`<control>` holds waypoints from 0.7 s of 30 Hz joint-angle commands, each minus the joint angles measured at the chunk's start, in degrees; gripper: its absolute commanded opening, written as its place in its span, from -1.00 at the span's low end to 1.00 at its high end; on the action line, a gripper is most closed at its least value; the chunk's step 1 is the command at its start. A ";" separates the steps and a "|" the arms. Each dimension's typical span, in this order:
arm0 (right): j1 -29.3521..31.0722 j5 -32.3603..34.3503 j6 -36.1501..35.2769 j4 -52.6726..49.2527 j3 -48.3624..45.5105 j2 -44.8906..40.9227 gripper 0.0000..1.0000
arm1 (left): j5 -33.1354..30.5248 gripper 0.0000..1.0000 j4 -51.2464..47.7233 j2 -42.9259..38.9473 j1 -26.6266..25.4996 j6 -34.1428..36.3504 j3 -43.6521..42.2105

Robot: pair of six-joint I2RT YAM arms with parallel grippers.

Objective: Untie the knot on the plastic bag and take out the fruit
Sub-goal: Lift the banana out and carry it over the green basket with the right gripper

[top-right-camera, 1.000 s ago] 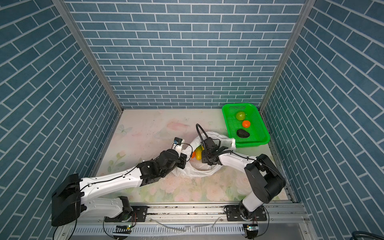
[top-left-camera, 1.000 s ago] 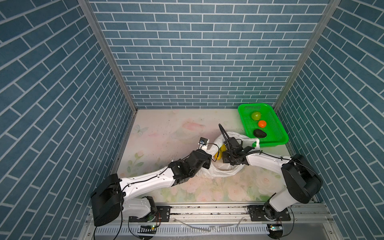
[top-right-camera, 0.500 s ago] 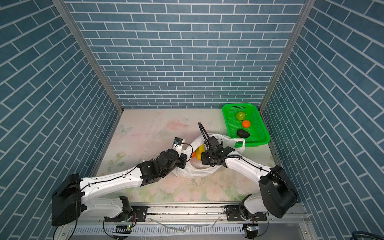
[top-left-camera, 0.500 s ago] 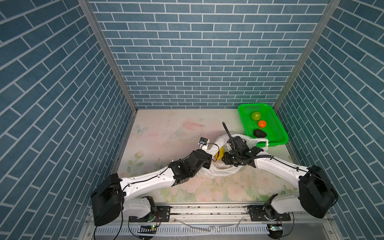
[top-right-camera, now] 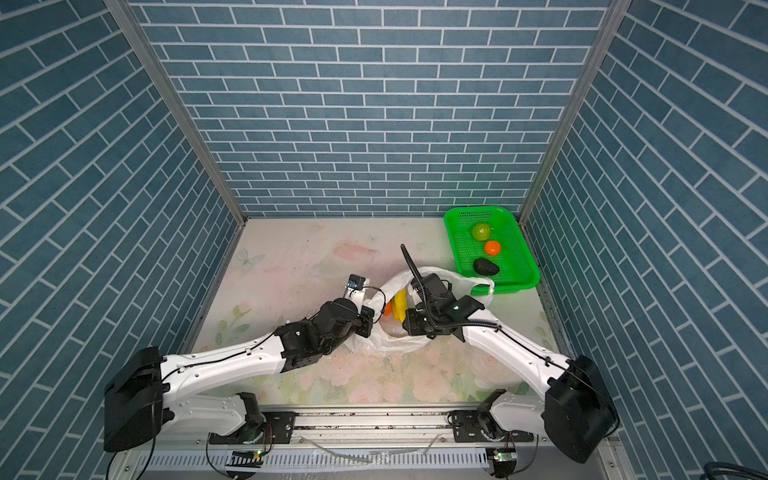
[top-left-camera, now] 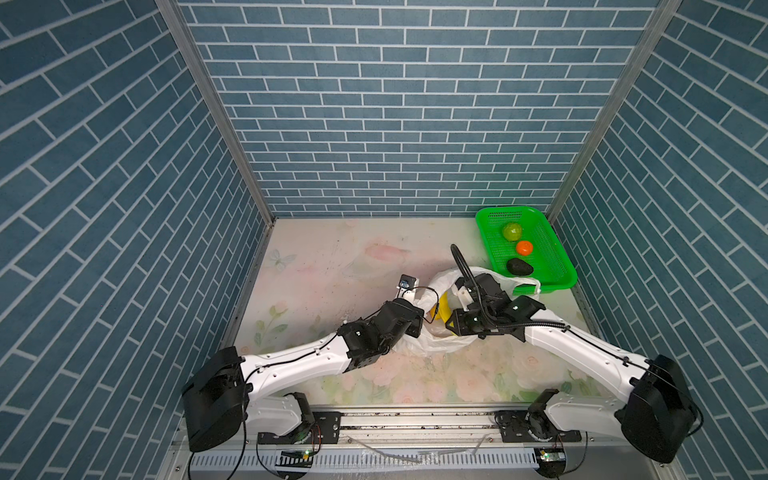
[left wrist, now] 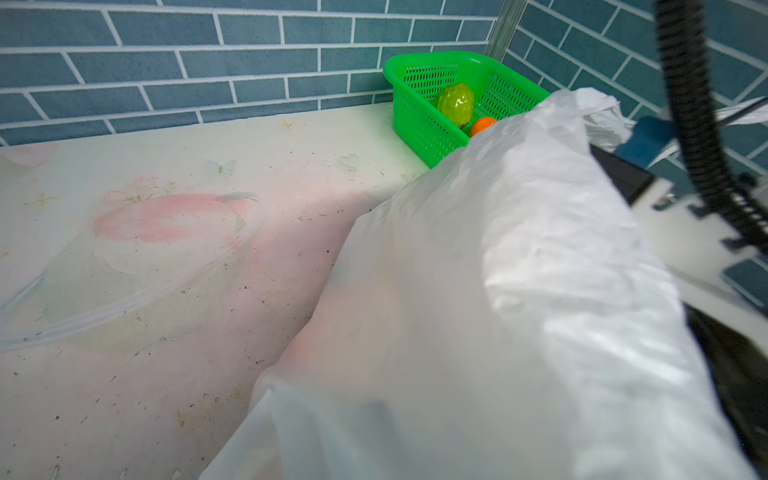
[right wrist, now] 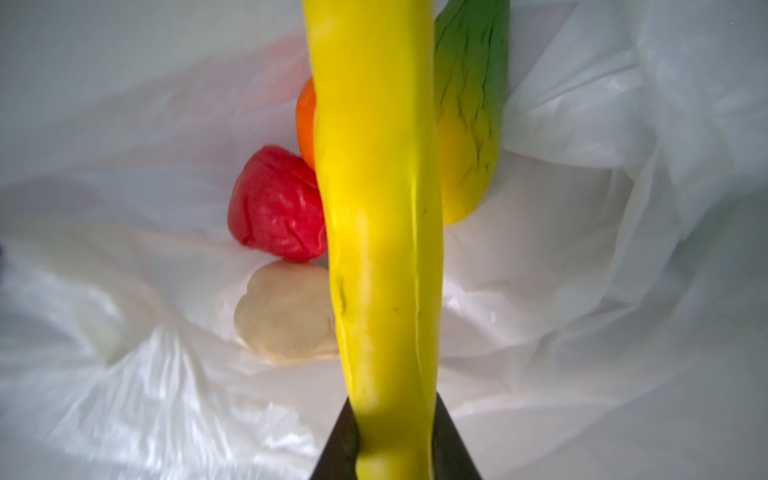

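Observation:
The white plastic bag (top-left-camera: 432,345) (top-right-camera: 384,338) lies open mid-table between both arms. No knot shows in it. My left gripper (top-left-camera: 419,322) is at the bag's left rim, shut on the plastic; in the left wrist view the bag (left wrist: 498,311) covers the jaws. My right gripper (right wrist: 395,415) reaches into the bag's mouth and is shut on the yellow banana (right wrist: 374,208) (top-left-camera: 444,305), with a black finger (right wrist: 338,440) on either side of it. Under the banana lie a red fruit (right wrist: 276,203), a pale bumpy one (right wrist: 284,311), an orange (right wrist: 305,124) and a yellow-green mango (right wrist: 469,124).
A green perforated basket (top-left-camera: 548,249) (left wrist: 419,120) stands at the back right. It holds a green apple (top-left-camera: 512,231), an orange (top-left-camera: 524,247) and a dark avocado (top-left-camera: 519,267). One bag handle (top-left-camera: 528,284) trails toward it. Blue brick walls close in three sides.
My right arm's elbow has swung out to the right, and the gripper has drawn back slightly toward the near side with the banana. The left arm has not moved.

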 commanded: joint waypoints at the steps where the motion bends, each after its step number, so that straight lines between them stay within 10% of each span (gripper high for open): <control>1: 0.32 -2.68 -1.46 -10.45 4.31 -4.59 -0.54 | -1.75 -1.00 -0.78 -0.04 -0.38 0.89 0.58; 21: -8.06 -8.95 -13.73 -32.34 31.33 -3.49 -0.56 | -3.11 -1.00 -3.07 -0.39 -0.37 1.26 1.29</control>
